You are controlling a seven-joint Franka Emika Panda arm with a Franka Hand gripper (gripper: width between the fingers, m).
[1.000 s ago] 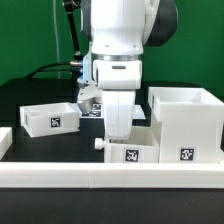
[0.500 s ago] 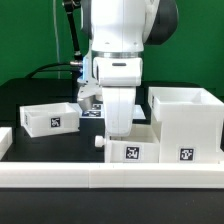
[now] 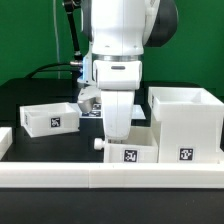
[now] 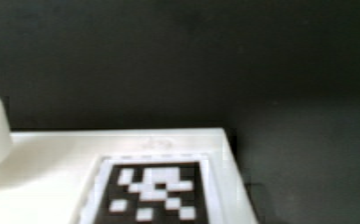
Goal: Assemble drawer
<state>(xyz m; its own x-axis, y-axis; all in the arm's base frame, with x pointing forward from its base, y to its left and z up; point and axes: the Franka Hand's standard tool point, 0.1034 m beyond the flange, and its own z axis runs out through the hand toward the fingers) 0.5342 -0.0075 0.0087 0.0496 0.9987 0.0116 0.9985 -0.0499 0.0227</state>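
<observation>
I read tool (image 3: 118,137) low at small tray (image 3: 146,153) on worktop (image 3: 45,145); spread or pressed together, cannot tell. Tall housing (image 3: 186,125) just beside tool; second tray (image 3: 48,118) well apart.

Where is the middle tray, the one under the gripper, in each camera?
Exterior view: middle tray at front centre, directly under the gripper.
Wrist view: probably the white panel bearing the square tag, black table beyond.
Shared landmark: that square tag on the tray's front.
</observation>
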